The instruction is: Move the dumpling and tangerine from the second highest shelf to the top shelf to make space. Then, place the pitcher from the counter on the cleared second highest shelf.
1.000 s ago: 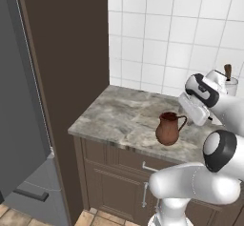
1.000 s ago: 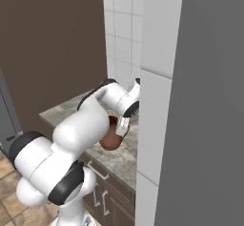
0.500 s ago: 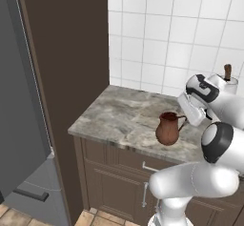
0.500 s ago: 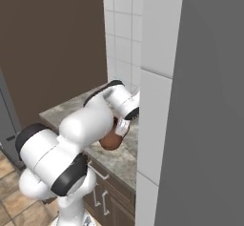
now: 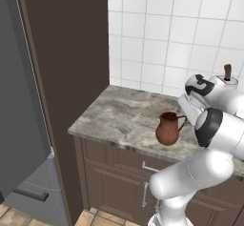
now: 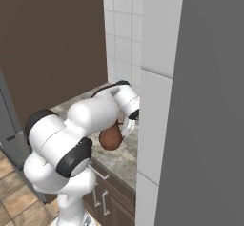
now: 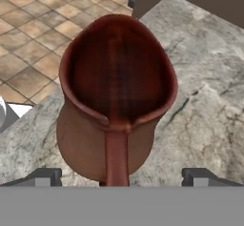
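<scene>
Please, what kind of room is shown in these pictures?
Most likely a home kitchen: a marbled stone counter over dark wooden cabinets, a white tiled wall, and a clay pitcher on the counter.

Glossy white rounded arm (image 5: 190,182) links (black joint bands).

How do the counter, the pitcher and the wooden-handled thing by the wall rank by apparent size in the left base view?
1. Counter, by far the largest.
2. Pitcher.
3. Wooden-handled thing, smallest; it stands farther back and partly hidden by the arm, so its real size is unsure.
</scene>
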### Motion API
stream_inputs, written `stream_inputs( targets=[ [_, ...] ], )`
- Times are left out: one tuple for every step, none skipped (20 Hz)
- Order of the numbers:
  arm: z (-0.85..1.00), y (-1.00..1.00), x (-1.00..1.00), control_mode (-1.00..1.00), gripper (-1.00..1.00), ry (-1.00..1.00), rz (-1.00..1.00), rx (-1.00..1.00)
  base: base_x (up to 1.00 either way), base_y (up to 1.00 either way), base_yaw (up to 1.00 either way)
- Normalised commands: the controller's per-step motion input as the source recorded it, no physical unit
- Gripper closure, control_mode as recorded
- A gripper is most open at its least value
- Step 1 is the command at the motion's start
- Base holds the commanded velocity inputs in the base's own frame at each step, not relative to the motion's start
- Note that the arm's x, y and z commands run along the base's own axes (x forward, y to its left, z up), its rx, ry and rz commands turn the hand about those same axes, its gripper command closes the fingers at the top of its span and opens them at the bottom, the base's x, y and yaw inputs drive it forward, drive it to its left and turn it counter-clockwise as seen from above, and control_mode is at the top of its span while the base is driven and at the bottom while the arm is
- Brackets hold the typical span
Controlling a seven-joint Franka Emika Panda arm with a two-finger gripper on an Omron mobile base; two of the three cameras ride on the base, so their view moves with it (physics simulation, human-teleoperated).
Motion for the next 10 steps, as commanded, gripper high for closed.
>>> stream_inputs(
  targets=[
    [-0.25,-0.06,0.0,-1.0,-1.0,0.0,0.02,0.0,0.0,0.0,0.0],
    [-0.21,-0.04,0.0,-1.0,-1.0,0.0,0.02,0.0,0.0,0.0,0.0],
    [-0.16,0.0,0.0,-1.0,-1.0,0.0,0.01,0.0,0.0,0.0,0.0],
    [-0.13,0.0,0.0,-1.0,-1.0,0.0,0.0,0.0,0.0,0.0,0.0],
    [-0.08,0.0,0.01,-1.0,-1.0,0.0,0.0,0.0,0.0,0.0,0.0],
    [-0.05,0.0,0.02,-1.0,-1.0,0.0,0.0,0.0,0.0,0.0,0.0],
    [-0.01,0.0,0.04,-1.0,-1.0,0.0,0.0,0.0,0.0,0.0,0.0],
    [0.0,0.0,0.07,-1.0,-1.0,0.0,0.0,0.0,0.0,0.0,0.0],
    [0.0,0.0,0.08,-1.0,-1.0,0.0,0.0,0.0,0.0,0.0,0.0],
    [0.0,0.0,0.09,-1.0,-1.0,0.0,0.0,0.0,0.0,0.0,0.0]
  ],
)
